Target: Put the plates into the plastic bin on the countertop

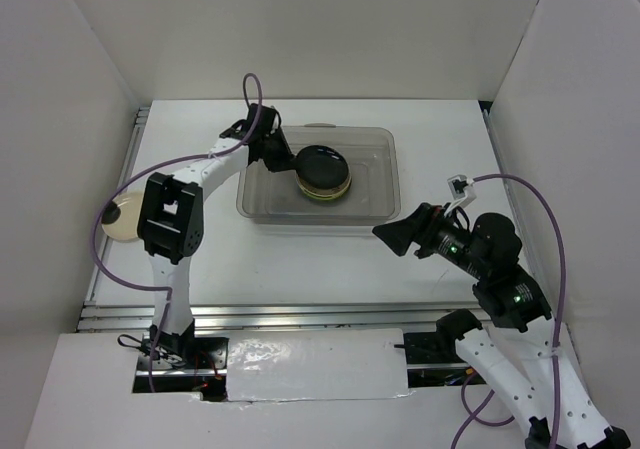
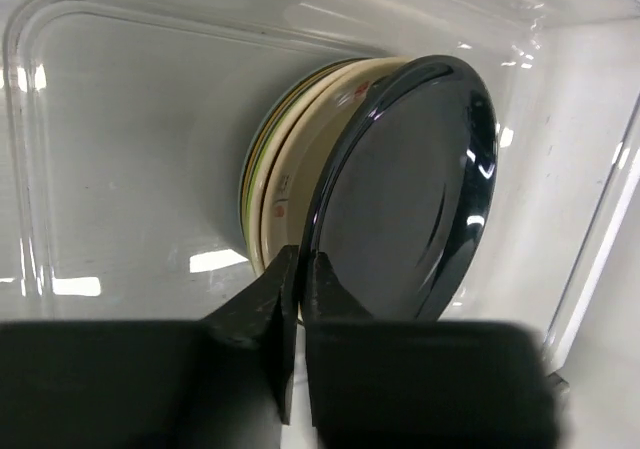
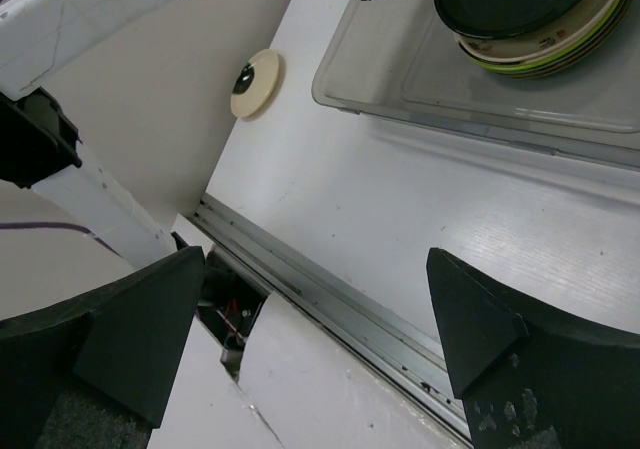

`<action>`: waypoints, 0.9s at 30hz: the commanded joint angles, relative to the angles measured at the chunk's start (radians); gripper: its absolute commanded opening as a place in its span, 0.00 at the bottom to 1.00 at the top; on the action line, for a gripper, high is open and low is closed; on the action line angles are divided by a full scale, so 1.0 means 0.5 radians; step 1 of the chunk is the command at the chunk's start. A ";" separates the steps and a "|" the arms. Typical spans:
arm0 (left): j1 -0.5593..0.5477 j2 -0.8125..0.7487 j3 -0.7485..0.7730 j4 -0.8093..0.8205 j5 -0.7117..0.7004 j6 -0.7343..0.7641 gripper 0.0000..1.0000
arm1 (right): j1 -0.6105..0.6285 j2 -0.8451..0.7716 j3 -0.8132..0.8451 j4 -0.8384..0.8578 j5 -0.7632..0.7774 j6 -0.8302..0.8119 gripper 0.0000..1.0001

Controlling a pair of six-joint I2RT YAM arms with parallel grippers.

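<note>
Black plate leans tilted over the plate stack inside the plastic bin, toward the far edge of the bench. Its left rim is pinched between the narrow left fingers. Right fingers gape wide and empty near the right edge. Only the top and right wrist views show a cream plate at the left edge, nearer the left arm.

Under the black plate, the stacked plates are seen mostly as thin rims, with part of the top one's face; their number cannot be told. The black plate's lower rim is covered by the left end effector, whose body is blurred. In the right wrist view the stack and the bin are cut off by the frame's edges. The cream plate on the tabletop is partly covered by the left arm.
</note>
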 commanded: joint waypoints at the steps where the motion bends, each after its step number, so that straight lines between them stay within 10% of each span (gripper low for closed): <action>1: 0.014 -0.034 0.078 0.014 0.046 0.081 0.20 | -0.014 -0.029 0.110 -0.028 -0.017 0.009 1.00; 8: -0.038 -0.465 -0.031 0.047 -0.055 0.185 0.99 | -0.014 -0.007 0.147 -0.012 -0.054 -0.010 1.00; 13: 0.084 -1.262 -0.671 -0.167 -0.921 -0.332 0.99 | -0.011 0.023 0.058 0.153 -0.204 0.039 1.00; 19: 1.012 -2.110 -1.684 -0.272 -1.138 -0.919 0.99 | 0.010 0.069 -0.068 0.392 -0.489 0.027 1.00; 27: 1.584 -2.387 -2.234 0.195 -1.279 -0.969 0.99 | 0.032 0.033 -0.234 0.512 -0.695 0.027 1.00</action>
